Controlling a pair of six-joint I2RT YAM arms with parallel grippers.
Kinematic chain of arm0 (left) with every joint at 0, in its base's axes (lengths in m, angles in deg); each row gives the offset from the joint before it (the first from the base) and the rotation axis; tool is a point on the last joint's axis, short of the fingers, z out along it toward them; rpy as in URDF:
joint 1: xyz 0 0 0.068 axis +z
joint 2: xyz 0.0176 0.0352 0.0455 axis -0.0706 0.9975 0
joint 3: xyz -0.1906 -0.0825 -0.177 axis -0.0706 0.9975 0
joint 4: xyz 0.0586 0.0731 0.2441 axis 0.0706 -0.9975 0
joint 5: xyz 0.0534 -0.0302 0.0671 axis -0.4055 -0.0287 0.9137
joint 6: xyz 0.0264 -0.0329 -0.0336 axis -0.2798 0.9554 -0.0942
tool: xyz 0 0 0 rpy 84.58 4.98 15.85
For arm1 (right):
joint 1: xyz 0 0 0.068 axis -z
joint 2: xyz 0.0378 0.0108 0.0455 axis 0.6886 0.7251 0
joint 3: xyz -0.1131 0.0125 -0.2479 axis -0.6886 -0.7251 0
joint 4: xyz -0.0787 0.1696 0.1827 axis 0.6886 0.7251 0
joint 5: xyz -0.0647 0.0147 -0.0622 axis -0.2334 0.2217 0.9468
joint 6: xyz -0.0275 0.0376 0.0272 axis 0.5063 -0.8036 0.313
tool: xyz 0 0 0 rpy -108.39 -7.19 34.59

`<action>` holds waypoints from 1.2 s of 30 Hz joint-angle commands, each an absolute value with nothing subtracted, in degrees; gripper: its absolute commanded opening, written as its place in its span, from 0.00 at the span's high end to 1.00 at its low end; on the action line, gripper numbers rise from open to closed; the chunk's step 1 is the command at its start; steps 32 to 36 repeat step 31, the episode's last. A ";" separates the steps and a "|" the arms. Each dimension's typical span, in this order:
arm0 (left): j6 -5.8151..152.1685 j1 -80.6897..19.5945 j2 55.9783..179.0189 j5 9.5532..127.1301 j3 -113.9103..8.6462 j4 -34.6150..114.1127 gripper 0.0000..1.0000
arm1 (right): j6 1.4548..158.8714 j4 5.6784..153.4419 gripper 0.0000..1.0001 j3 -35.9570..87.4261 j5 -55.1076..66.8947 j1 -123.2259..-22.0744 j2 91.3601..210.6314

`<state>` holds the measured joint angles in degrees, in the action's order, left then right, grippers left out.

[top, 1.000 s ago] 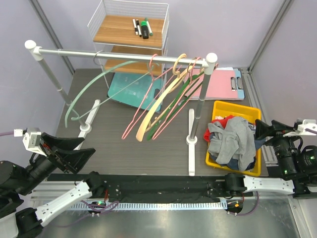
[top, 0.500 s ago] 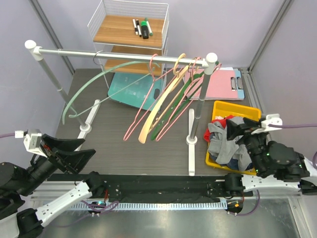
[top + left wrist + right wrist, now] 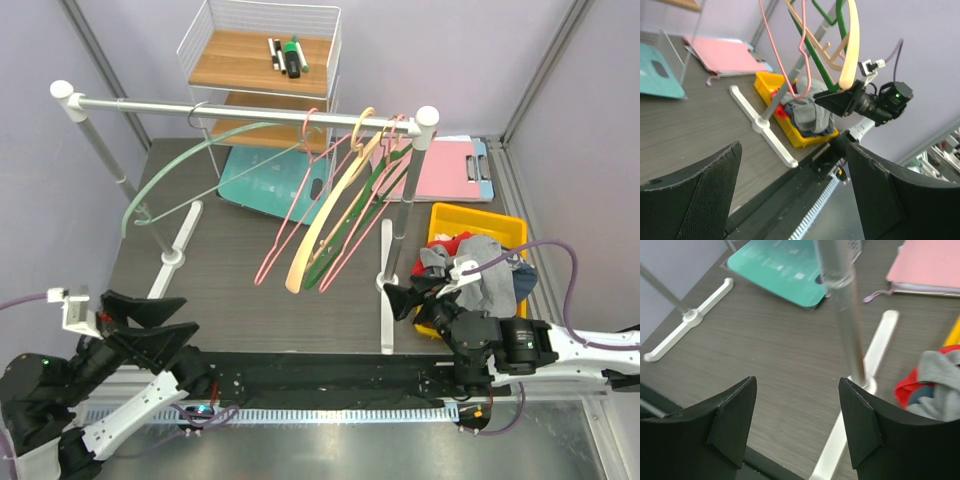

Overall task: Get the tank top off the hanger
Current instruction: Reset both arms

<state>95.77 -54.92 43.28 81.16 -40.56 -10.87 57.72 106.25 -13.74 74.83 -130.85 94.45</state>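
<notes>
Seemingly grey, crumpled tank top (image 3: pixel 480 285) in yellow bin (image 3: pixel 490 218); left gripper (image 3: pixel 792 150), right gripper (image 3: pixel 797 382) both wide.

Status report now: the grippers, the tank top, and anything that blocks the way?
Left gripper open, empty. Right gripper open, empty, rack post just ahead. Hangers on rail all bare; clothes heaped in yellow bin.

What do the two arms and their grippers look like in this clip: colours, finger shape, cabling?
Both are black with white link covers: left arm, right arm. The left gripper and right gripper each carry two broad, black, wedge-shaped fingers with textured inner faces. A white camera module sits on each wrist, trailing a thin purple cable.
</notes>
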 commanded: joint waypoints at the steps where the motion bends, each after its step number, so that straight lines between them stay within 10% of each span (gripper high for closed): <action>1: 99.82 -54.85 40.16 68.83 -34.79 -2.18 0.15 | 55.33 93.13 0.27 -20.35 67.60 -131.15 91.37; 17: 113.35 -54.76 39.46 42.60 -3.25 30.60 0.19 | 47.08 79.58 0.16 -40.58 71.45 -131.15 82.75; 36: 128.56 -54.76 39.54 46.89 19.17 56.34 0.18 | 44.53 71.32 0.00 -49.55 72.00 -131.15 78.98</action>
